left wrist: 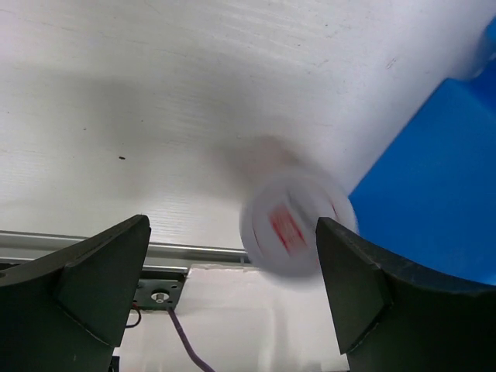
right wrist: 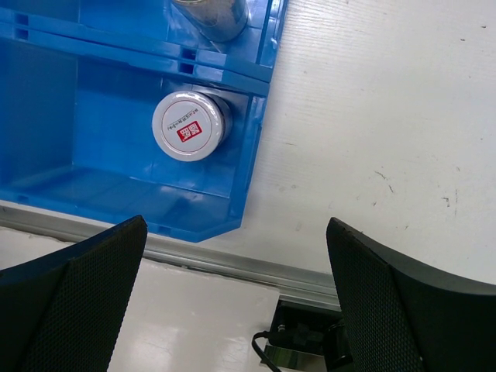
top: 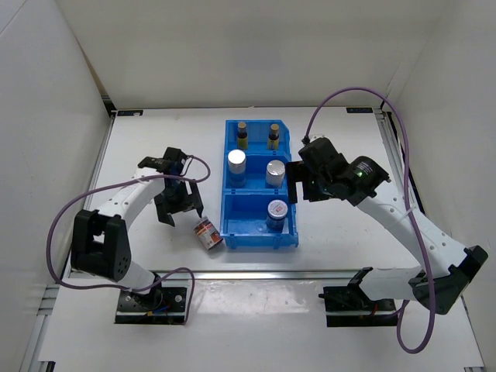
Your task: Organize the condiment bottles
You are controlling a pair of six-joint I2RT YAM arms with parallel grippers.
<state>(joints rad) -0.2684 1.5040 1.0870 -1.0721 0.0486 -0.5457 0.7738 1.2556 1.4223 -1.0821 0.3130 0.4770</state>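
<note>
The left pincer [top: 180,211] hangs spread wide and empty above the bench [top: 139,155]. The last loose jar [top: 208,233] sits just below it and nearer its bin-side finger, right beside the near corner of the blue bin [top: 256,237]. The jar looks tipped over, though the left wrist view shows it [left wrist: 297,225] only as a blur beyond the open pincer [left wrist: 232,225].

The right pincer [top: 294,184] is equally wide and holds nothing. It hovers at the bin's other side, with the second jar [right wrist: 190,125] below and to one side of it in the near compartment. Past that, the two shakers [top: 236,161] fill the middle compartment and the two brown bottles [top: 242,133] the far one.

The stray jar is probably light and rigid. Its smooth round wall may roll or slip away from a glancing touch. The safest hold appears to be square across the body just under the lid, with both fingers closing evenly.
</note>
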